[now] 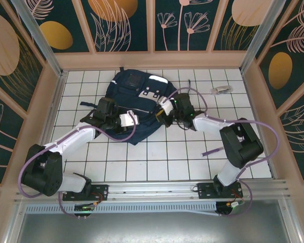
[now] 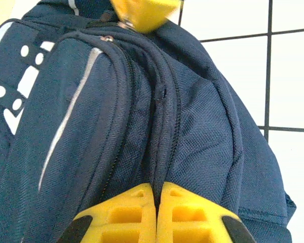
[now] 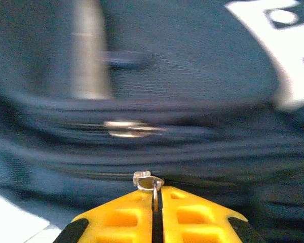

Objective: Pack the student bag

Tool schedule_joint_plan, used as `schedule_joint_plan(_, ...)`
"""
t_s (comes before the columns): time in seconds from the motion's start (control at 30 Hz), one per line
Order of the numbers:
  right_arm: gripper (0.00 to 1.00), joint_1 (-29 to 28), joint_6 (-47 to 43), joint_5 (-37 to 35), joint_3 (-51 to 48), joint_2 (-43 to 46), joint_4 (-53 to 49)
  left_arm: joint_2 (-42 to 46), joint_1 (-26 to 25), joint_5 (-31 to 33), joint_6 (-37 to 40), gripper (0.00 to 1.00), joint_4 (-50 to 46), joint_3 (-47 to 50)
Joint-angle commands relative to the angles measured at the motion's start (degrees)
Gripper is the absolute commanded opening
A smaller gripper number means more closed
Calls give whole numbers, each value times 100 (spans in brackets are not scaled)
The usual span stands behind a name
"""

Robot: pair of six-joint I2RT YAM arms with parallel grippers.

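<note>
Left pincer (image 2: pixel 156 201) has its yellow fingers pressed together on a fold of the bag (image 1: pixel 134 91), right where the zip track runs down into the gap between them. That grip looks meant to anchor the cloth so the zip has something to pull against.

Right pincer (image 3: pixel 157 202) is likewise shut, with the small metal zip pull (image 3: pixel 152 185) nipped between its tips. Its wrist view is blurred, so the arm may be moving. It works from the right side of the bag, opposite the left one.

The bag lies flat on the white tiled table (image 1: pixel 162 152), in the middle towards the far side, front pockets up. Its zip appears done up along the stretch in the left wrist view, so I judge that opening the bag is the step in hand.

Off to the right lie a pale small object (image 1: pixel 221 89) at the far side and a thin purple stick (image 1: pixel 210 151) nearer, both well apart from the bag and perhaps waiting to go in.
</note>
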State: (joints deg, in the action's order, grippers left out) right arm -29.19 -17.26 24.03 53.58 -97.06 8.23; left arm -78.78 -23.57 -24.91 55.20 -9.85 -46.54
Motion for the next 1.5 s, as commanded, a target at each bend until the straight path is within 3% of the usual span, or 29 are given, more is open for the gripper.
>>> schedule_joint_plan(0.0,11,450,509,-1260,447,-417,-239,207,28,-277,406,0,-512,156)
schedule_joint_plan(0.13,14,755,1294,-1649,935,-867,-298,334,29,-527,706,0,-632,300)
schedule_joint_plan(0.23,17,819,1521,-1485,1174,-1094,-333,405,28,-667,817,0,-662,357)
schedule_joint_plan(0.4,28,934,1712,-1936,1043,-1066,-493,634,28,-864,888,0,-679,363)
schedule_joint_plan(0.5,27,1221,1980,-2067,736,-931,-394,658,28,-1001,1092,0,-962,279)
schedule_joint_plan(0.6,24,1591,2171,-1590,665,-847,-398,704,28,-1054,1176,0,-1102,277)
schedule_joint_plan(0.83,45,1990,2591,-1621,419,-232,-320,787,29,-1281,1207,0,-1628,81)
schedule_joint_plan(0.9,47,2075,2657,-1629,267,19,-225,852,28,-1459,1026,0,-1609,10)
schedule_joint_plan(1.0,51,2086,2649,-1956,-77,620,122,1028,28,-1783,385,31,-1203,-61)
schedule_joint_plan(1.07,64,2093,2641,-2184,-309,1065,405,1146,28,-1875,-250,37,-601,-42)
schedule_joint_plan(1.13,70,2074,2578,-2374,-555,1563,788,1215,20,-1853,-1235,54,387,37)
schedule_joint_plan(1.17,92,2074,2562,-2457,-675,1754,967,1195,15,-1819,-1593,57,764,66)
schedule_joint_plan(1.2,99,2074,2596,-2664,-789,1962,1176,1129,8,-1787,-1912,59,1069,27)
schedule_joint_plan(1.27,99,2094,2901,-3237,-924,2249,1395,800,-22,-1515,-2328,60,1290,-257)
schedule_joint_plan(1.37,99,2180,3702,-3894,-635,2330,720,28,-136,-980,-2780,59,904,-1115)
schedule_joint_plan(1.47,99,2353,3378,-2895,-472,2301,607,-603,-365,-1075,-1907,61,-30,-1777)
